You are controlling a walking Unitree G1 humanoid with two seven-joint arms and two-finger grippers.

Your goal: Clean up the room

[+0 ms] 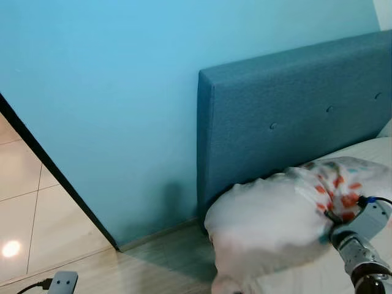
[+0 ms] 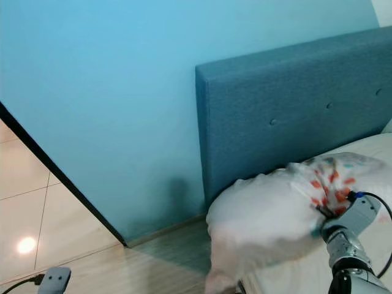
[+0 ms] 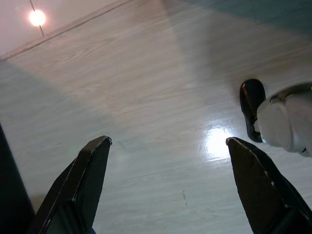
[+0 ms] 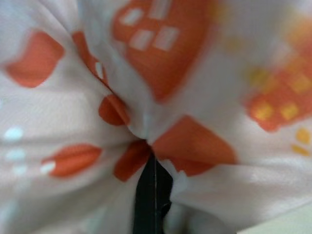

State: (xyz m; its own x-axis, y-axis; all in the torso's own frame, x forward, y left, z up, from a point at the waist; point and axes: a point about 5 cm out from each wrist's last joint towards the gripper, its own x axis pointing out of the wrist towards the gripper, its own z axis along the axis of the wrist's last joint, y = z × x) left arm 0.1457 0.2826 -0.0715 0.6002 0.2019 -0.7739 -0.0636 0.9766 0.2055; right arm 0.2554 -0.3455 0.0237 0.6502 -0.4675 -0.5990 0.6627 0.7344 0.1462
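Gripping a white pillow (image 1: pixel 275 214) printed with orange and yellow shapes, the right gripper (image 1: pixel 331 217) reaches in from the near right in the left eye view, its fingers buried in the bunched fabric. The pillow lies blurred at the left end of the bed (image 1: pixel 380 150), just in front of the blue padded headboard (image 1: pixel 294 116), with one corner hanging over the bed's near left edge above the pale wood floor (image 1: pixel 153 263). A light blue wall (image 1: pixel 110 92) runs behind, and cream tiles (image 1: pixel 37 220) lie far left beyond a dark strip. A grey part of the left arm (image 1: pixel 63 283) sits at the near left edge.

From the right eye, the same scene: the silver right forearm (image 2: pixel 346 245) rises from the near right to the pillow.

At the left wrist, the left gripper (image 3: pixel 168 180) hangs over the floor, its two black fingers (image 3: pixel 83 180) spread wide with nothing between them. The robot's foot (image 3: pixel 278 117) shows nearby.

At the right wrist, the printed cloth crowds close, pinched into folds around closed black fingertips (image 4: pixel 152 192).
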